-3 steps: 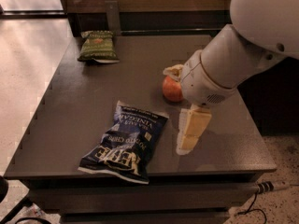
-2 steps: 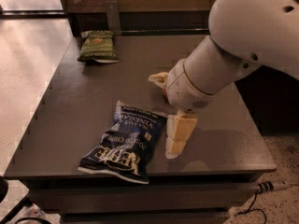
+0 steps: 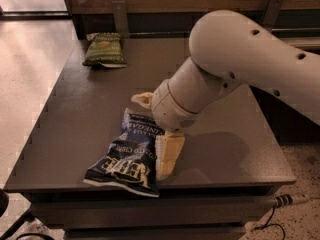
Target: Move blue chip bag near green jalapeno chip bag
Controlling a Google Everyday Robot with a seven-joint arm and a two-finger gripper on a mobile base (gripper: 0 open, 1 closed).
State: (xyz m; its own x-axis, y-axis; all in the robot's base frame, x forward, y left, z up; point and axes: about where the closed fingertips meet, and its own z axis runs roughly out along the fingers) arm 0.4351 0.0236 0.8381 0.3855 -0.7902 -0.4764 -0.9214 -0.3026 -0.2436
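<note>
The blue chip bag [image 3: 127, 159] lies flat near the table's front edge, dark navy with white lettering. The green jalapeno chip bag [image 3: 103, 49] lies at the far left corner, well apart from it. My gripper [image 3: 155, 128] hangs low over the blue bag's upper right part, open. One pale finger [image 3: 167, 156] rests along the bag's right edge, and the other fingertip [image 3: 142, 99] shows just beyond the bag's far end. The wrist hides the bag's top right corner.
The dark table [image 3: 235, 149] has its front edge right below the blue bag and a left edge beside the green bag. A wooden wall with a rail [image 3: 150, 14] runs behind the table. My large white arm [image 3: 250, 59] spans the right half.
My arm has swung left across the table, from beside the blue bag to over its right edge. An orange-red fruit seen earlier is now hidden behind the arm. Both bags stay put.
</note>
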